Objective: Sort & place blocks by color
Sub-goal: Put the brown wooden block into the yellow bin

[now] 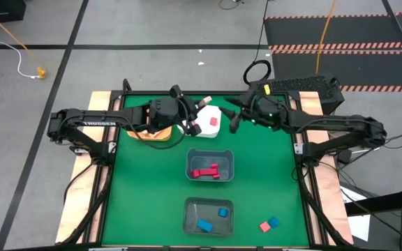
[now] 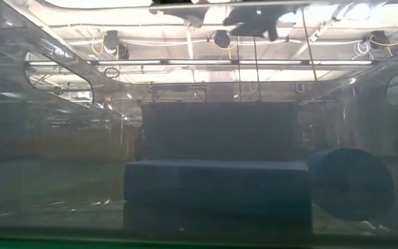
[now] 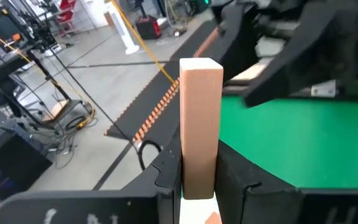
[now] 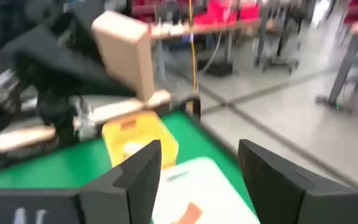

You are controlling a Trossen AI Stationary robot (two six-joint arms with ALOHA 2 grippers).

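Note:
My left gripper [image 3: 197, 186] is shut on a tan wooden bar [image 3: 201, 124] and hovers by the orange bin [image 1: 155, 134] and the white bin [image 1: 211, 124]. The right wrist view shows that bar [image 4: 126, 53] in the air above the orange bin [image 4: 138, 140]. My right gripper [image 4: 197, 152] is open and empty, at the white bin's far right side [image 1: 234, 120]. A red block [image 1: 215, 120] lies in the white bin. Red blocks [image 1: 206, 171] lie in the middle grey bin, blue ones [image 1: 213, 219] in the near bin. A salmon block [image 1: 264, 226] and a blue block [image 1: 273, 222] rest on the mat. My left gripper pinches the tan bar between its two fingers at the bar's lower end [image 3: 197, 180]. The bar runs along the fingers and sticks out well past their tips. It is lifted clear of the bins and the table.
The green mat [image 1: 138, 195] has open room to the left of the two grey bins [image 1: 210, 165] [image 1: 208, 216]. The low view looks through a clear bin wall at blue blocks [image 2: 216, 190]. Both arms are close together at the table's far edge.

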